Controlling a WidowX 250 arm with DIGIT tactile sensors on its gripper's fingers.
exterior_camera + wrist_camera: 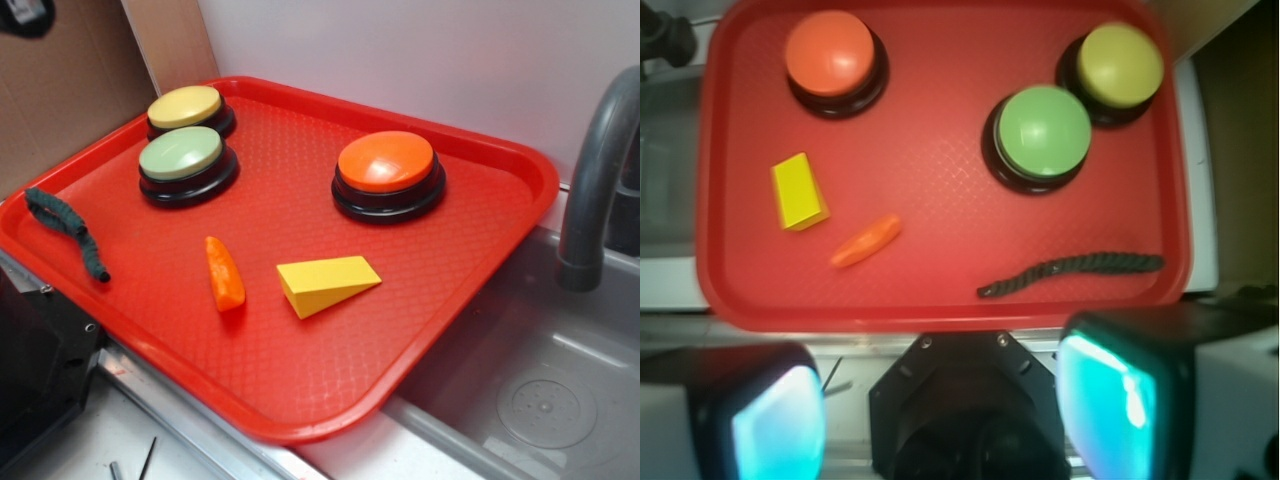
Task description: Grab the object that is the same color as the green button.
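Observation:
The dark green ribbed worm-like object lies flat along the left edge of the red tray. Close behind it on the tray stands the green button, a pale green dome on a black base. In the wrist view the object stretches along the tray's near rim, with the green button beyond it. My gripper hangs high over the tray's near edge, open, with only the black robot base showing between its cyan-padded fingers. It touches nothing.
Also on the tray are a yellow button, a larger orange button, an orange carrot piece and a yellow wedge. A grey sink and faucet lie to the right. Cardboard stands at the back left.

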